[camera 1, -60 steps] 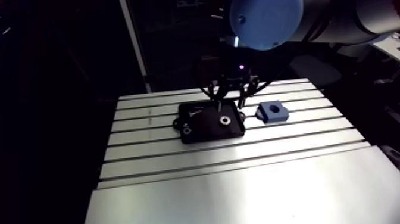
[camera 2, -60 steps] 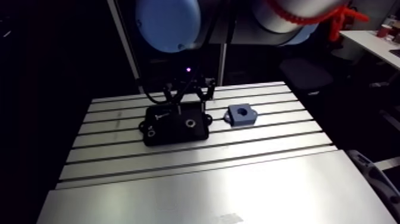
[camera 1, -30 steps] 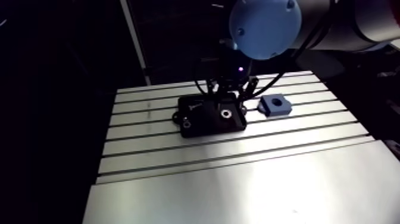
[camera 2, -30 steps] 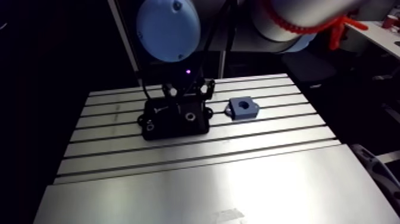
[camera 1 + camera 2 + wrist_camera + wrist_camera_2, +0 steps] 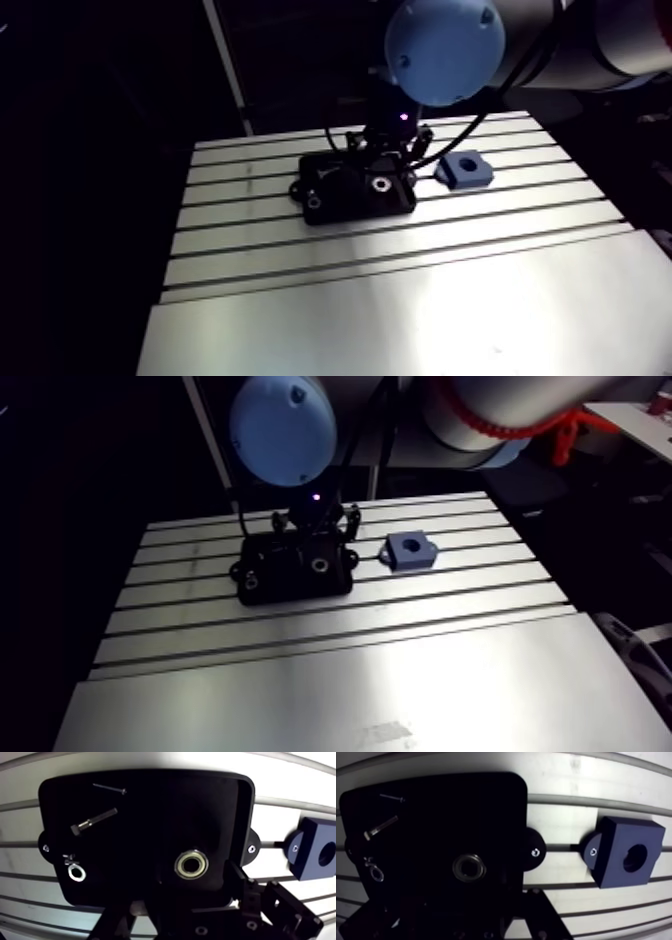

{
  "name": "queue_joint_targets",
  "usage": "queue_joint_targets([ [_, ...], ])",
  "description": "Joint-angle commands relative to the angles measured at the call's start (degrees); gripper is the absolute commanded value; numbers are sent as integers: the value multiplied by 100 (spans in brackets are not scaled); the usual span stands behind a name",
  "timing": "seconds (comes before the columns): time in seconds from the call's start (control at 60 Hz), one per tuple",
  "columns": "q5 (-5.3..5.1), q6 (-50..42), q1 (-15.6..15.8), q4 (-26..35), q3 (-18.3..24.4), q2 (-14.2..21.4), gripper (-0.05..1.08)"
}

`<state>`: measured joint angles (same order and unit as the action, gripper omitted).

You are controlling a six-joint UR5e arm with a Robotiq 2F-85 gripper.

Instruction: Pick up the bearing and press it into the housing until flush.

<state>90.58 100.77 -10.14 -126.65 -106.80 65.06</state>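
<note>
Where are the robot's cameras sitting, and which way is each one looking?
Arm view: rides on the arm's upper link, looking down across the table at the black tray and the blue housing; a light-blue joint cap shows, with the jaws small below it.
Wrist view: sits on the wrist, looking down past the jaws, which stand apart, at the bearing in the black tray.
Shared: both show the black tray, the bearing in it and the blue housing beside it.

Tray (image 5: 150, 807) on surface (image 5: 400, 300); bearing (image 5: 191, 864), bolt (image 5: 94, 821) and washer (image 5: 77, 872) in tray. Housing (image 5: 626, 858) on surface just beside tray, not touching.
</note>
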Motion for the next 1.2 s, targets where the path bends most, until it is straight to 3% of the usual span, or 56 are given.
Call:
queue_joint_targets([
  [0.017,-1,16,2,-101,-38,-67,30],
  [0.783,-1,18,3,-111,-39,-86,46],
  [1.2,-1,25,3,-111,-46,-104,49],
])
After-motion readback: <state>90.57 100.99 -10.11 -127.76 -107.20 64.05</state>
